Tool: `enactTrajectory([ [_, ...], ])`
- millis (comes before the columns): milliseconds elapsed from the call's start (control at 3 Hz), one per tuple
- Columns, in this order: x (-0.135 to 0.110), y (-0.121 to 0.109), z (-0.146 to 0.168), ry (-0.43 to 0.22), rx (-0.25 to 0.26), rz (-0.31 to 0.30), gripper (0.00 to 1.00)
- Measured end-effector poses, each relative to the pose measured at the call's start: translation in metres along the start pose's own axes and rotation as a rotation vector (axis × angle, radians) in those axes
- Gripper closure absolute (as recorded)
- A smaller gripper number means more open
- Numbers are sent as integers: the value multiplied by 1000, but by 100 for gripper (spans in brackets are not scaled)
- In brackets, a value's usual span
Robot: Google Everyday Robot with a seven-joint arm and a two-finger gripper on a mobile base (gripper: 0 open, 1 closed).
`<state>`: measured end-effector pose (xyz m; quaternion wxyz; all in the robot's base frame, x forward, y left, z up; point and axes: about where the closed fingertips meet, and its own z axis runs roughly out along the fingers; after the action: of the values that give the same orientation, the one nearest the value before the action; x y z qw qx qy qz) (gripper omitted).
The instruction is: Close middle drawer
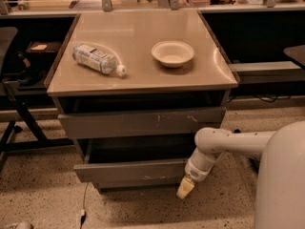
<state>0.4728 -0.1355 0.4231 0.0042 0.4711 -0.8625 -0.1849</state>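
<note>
The middle drawer (128,171) stands pulled out under the tabletop (143,80). Its flat grey front juts toward the camera, past the line of the tabletop's front edge, and runs nearly the whole width from below the front left corner to below the front right corner. Above it sits a second grey drawer front (143,122), marked with pale orange scratches near its right end, which is not the one to close.

The gripper (185,188) hangs low, below the tabletop's front right corner, at the right end of the middle drawer's front and near its lower edge. Whether it touches the front I cannot tell, but it is about half open and closing. Nothing shows in its hold.

The drawer looks like a stiff box, shallow and bare inside, so it is probably light and should slide straight in with a steady push. The front has no handle and looks smooth, so there is nothing to take hold of and no need to grip anything. It is better to press flat against the face than to pinch it. A push at the far right end may skew the box on its runners, so contact nearer the middle of the front should run truer.

A bottle (97,59) lies near the tabletop's left edge and a bowl (172,53) sits toward the back right. Both are well clear of the work.
</note>
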Motion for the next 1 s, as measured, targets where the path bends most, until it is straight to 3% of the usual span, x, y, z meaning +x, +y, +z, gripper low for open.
enactTrajectory([
  [667,-13,-6,-2,-5,30,-17,88],
  [1000,-32,-10,-6,-16,84,-37,100],
])
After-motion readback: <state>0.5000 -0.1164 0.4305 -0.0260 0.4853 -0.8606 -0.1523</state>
